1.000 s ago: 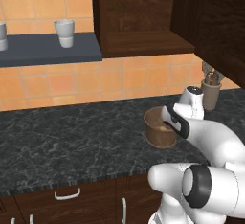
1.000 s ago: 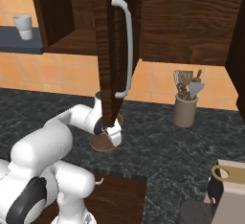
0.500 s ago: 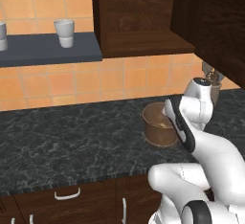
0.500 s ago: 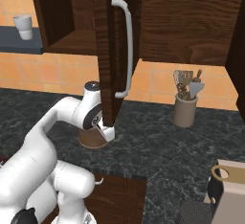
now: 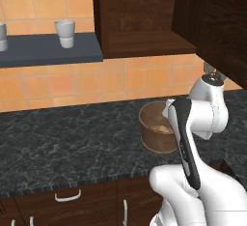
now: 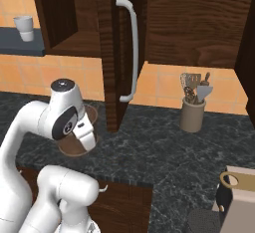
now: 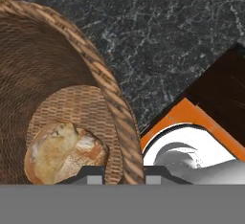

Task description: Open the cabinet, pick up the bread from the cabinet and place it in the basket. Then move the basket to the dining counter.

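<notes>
On the black speckled tabletop [image 5: 72,143] in front of you stands the round woven basket [image 5: 155,135], and the bread [image 7: 64,151], a tan bun, lies on its floor. From the hand camera the bun sits at about 7 o'clock, with the basket's rim [image 7: 107,86] curving past it toward 5 o'clock. Your gripper [image 7: 123,174] straddles that rim: one dark fingertip [image 7: 91,173] is inside the wall, the other outside, and the jaws are nearly closed, pinching the woven wall.

From the left base camera the basket is just right of centre, partly behind your white arm [image 5: 193,138]. Above it the cabinet [image 5: 140,17] stands open; from the right base camera its door [image 6: 112,53] swings outward with the long silver bar handle [image 6: 130,50] at 12 o'clock. A utensil pot [image 6: 192,108] stands on the tabletop at 3 o'clock, well apart from the basket. A white cup [image 5: 64,33] rests on the grey wall shelf [image 5: 48,51] at 10 o'clock.
</notes>
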